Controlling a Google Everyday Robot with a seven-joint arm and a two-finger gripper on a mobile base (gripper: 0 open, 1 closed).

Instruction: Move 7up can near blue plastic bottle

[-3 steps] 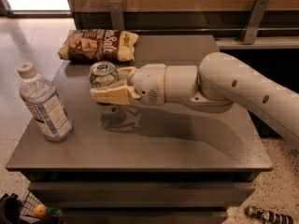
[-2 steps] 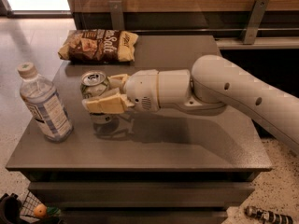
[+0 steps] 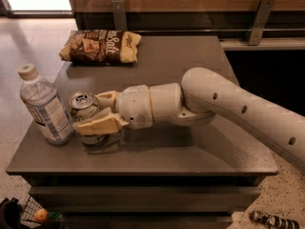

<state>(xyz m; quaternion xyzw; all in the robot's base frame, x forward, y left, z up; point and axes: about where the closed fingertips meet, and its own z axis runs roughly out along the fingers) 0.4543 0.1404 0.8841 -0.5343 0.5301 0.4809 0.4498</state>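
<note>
The 7up can (image 3: 82, 104) is a small silvery can with a pull-tab top. It sits between the two cream fingers of my gripper (image 3: 93, 112), which is shut on it, low over the grey table (image 3: 190, 156). The blue plastic bottle (image 3: 44, 107), clear with a white cap and a printed label, stands upright at the table's left edge. The can is just right of the bottle, with a small gap between them. My white arm (image 3: 238, 109) reaches in from the right.
A brown-and-yellow chip bag (image 3: 101, 46) lies at the table's back left. A wooden wall with metal brackets (image 3: 255, 13) runs behind the table. Small items (image 3: 40, 215) lie on the speckled floor at front left.
My gripper has carried the can leftward and toward the table's front, from mid-table to just beside the bottle. The bottle and chip bag have not moved.
</note>
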